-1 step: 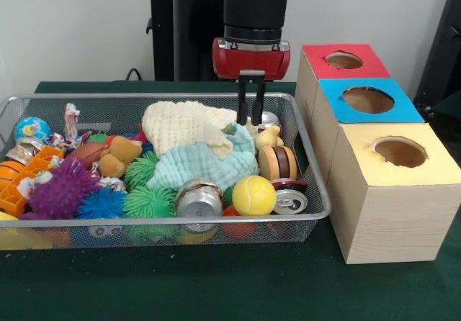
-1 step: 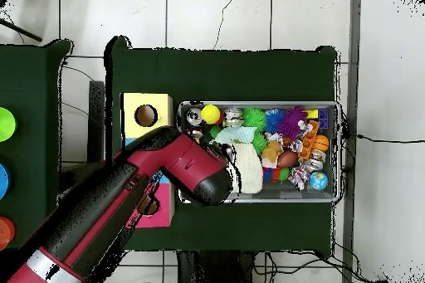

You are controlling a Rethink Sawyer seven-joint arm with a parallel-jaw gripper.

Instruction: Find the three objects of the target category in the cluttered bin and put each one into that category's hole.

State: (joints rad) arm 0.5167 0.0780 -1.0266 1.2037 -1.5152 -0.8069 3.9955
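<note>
Tool [image 1: 251, 112] is hanging over the wire bin [image 1: 310, 155] toward its 2 o'clock corner, fingers nearly together, gripping nothing I can see. Below it a silver can [image 1: 268, 119] is poking out beside the cream cloth [image 1: 189, 125]. Two more cans [image 1: 199, 200], [image 1: 290, 200] are lying at 5 o'clock. Risk: fingers snagging cloth, or can slipping. Holes in the boxes [image 1: 399, 152] are sitting at 3 o'clock.
</note>
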